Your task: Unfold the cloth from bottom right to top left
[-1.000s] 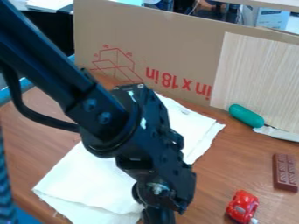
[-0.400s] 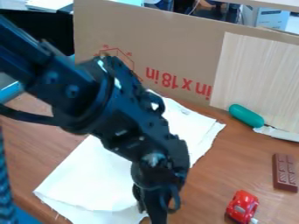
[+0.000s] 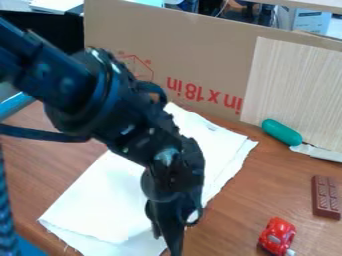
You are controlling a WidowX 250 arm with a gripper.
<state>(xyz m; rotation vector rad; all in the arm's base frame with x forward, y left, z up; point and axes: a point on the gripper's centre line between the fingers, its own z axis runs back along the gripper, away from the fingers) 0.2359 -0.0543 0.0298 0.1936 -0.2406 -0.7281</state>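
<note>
"Cloth [image 3: 93, 200] is seen where, exactly?"

"It is spread across the wooden table [image 3: 234, 215], set at a slant, with its middle hidden under the black arm [image 3: 127, 105]. More than one layer can be made out along its right edge and at its lower left corner, so it is not fully opened out."

"And the gripper [image 3: 167, 244]? Where is that found?"

"It is seen at the lower middle of the view, pointed downward by the cloth's lower right edge. Part of that edge is covered by it."

"Is anything gripped?"

"That cannot be told. Nor can it be made out whether the gripper is opened or closed, or whether the cloth is touched by it."

"What else is laid out on the right?"

"A red toy car [image 3: 277, 236] is placed near the bottom, and a brown chocolate-like bar [image 3: 326, 197] is set beyond it, further right. A green-handled utensil [image 3: 282, 132] is laid near the cloth's right corner, in front of a pale wood-grain panel [image 3: 297, 90]."

"And at the back?"

"The far side of the table is bounded by an upright cardboard sheet [image 3: 187, 50], marked with red print."
</note>
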